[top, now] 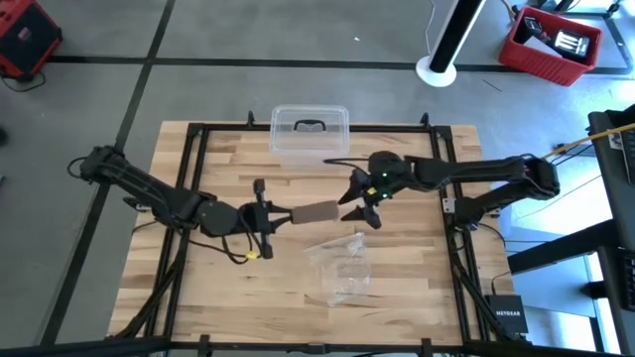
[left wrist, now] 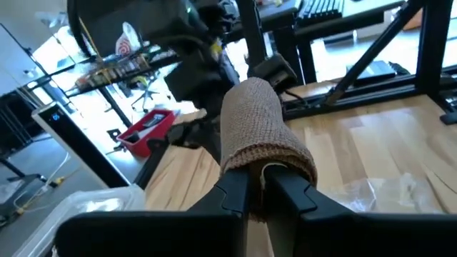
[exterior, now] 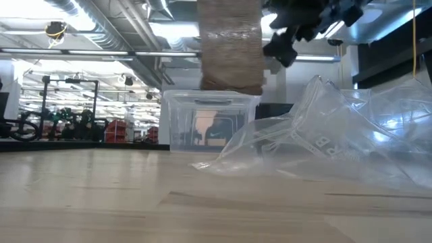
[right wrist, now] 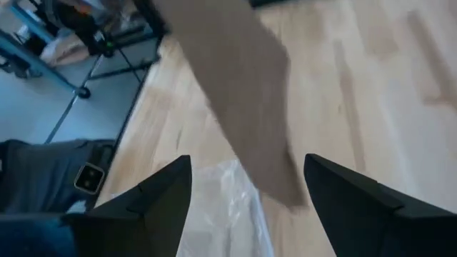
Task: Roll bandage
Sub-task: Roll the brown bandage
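The brown bandage (top: 316, 212) is held above the middle of the table, a short strip running from my left gripper (top: 270, 216) toward my right gripper (top: 361, 205). In the low view the bandage (exterior: 231, 47) is clear of the tabletop. My left gripper (left wrist: 263, 187) is shut on the bandage's end (left wrist: 265, 121). My right gripper (right wrist: 246, 182) is open at the bandage's free end (right wrist: 243, 93), one finger on each side and not touching it. My left gripper pinches the bandage's near end (left wrist: 268, 160) between its two fingers (left wrist: 235, 193); the cloth laps over both fingertips. The fingers come level from the table's left and lie along the strip. The bandage is lifted clear of the table and reaches toward my right gripper.
A crinkled clear plastic bag (top: 342, 263) lies on the table just nearer than the bandage; it also shows in the low view (exterior: 324, 135). A clear plastic box with a dark handle (top: 310, 134) stands at the far edge. Black frame rails (top: 189, 198) run along both sides of the table.
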`<state>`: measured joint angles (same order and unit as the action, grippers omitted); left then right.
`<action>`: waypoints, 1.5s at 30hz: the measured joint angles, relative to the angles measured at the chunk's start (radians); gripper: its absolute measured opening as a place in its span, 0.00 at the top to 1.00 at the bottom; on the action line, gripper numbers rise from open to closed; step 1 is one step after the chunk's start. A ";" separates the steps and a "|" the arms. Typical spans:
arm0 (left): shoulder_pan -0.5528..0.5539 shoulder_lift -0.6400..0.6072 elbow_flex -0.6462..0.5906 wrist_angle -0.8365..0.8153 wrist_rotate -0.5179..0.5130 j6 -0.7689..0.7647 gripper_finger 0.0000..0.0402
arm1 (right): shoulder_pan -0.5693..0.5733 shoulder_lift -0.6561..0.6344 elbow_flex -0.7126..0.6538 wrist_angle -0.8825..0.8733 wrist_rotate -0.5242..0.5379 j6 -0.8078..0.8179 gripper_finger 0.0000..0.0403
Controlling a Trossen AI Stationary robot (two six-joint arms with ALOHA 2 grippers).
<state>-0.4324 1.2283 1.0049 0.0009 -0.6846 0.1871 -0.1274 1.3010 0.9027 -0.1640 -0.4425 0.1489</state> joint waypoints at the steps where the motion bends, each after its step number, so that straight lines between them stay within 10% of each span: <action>1: 0.001 0.000 -0.018 0.025 0.000 0.005 0.95 | -0.004 -0.018 -0.014 0.016 0.003 -0.003 0.32; 13: 0.054 -0.009 -0.226 0.412 0.021 0.002 0.95 | 0.030 -0.220 -0.391 0.571 0.110 0.016 0.32; 34: 0.060 0.000 -0.246 0.455 0.060 -0.018 0.95 | 0.069 -0.082 -0.410 0.880 0.270 0.028 0.33; 45: 0.059 0.004 -0.246 0.460 0.079 -0.020 0.95 | 0.069 0.102 -0.299 0.915 0.216 -0.047 0.64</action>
<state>-0.3733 1.2324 0.7586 0.4613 -0.6058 0.1669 -0.0582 1.4031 0.6033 0.7509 -0.2260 0.1017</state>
